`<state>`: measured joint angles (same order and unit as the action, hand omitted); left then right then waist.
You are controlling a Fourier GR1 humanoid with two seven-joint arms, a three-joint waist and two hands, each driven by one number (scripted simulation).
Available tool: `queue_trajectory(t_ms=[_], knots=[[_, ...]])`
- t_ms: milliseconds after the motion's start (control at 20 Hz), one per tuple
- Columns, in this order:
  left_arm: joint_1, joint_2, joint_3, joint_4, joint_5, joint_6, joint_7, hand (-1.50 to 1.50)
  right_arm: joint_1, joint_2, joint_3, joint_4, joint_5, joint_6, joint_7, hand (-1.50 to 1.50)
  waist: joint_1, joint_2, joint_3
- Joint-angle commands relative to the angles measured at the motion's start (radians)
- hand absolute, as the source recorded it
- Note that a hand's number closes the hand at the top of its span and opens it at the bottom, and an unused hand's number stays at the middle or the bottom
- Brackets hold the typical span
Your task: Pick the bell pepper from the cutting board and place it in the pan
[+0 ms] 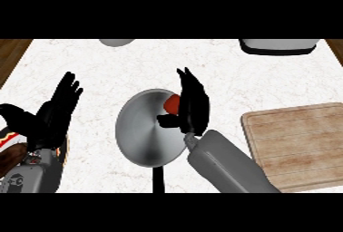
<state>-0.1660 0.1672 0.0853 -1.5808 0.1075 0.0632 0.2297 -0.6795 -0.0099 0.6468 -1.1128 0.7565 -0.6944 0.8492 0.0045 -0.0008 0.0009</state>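
A red bell pepper (171,104) shows over the right part of the grey pan (144,131), mostly hidden behind my right hand (189,106). That hand hovers over the pan's right rim, fingers pointing away from me and thumb bent toward the pepper; whether it holds the pepper I cannot tell. The pan's black handle (159,179) points toward me. The wooden cutting board (298,145) lies at the right with nothing on it. My left hand (57,111) rests open at the left, fingers up.
A white container (278,45) stands at the back right and a pale rounded object (117,42) at the back edge. Wooden floor shows past the counter's left and right corners.
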Motion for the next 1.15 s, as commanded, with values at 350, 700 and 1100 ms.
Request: queue_trajectory(t_ms=[350, 700, 1100], knots=[[0.063, 0.011, 0.030, -0.034, 0.009, -0.003, -0.018, 0.00, 0.429, -0.198, -0.040, -0.631, -0.246, -0.111, -0.222, -1.50, -0.027, -0.008, 0.000], [-0.017, -0.029, 0.002, 0.000, -0.031, 0.051, 0.001, 0.00, 0.782, -0.431, 0.018, -0.942, -0.461, -0.126, -0.517, -1.50, -0.025, -0.001, 0.001], [0.048, -0.005, 0.019, -0.070, 0.010, -0.015, 0.024, 0.00, 1.017, -0.443, 0.018, -0.980, -0.484, -0.146, -0.723, -1.50, -0.009, -0.001, 0.000]])
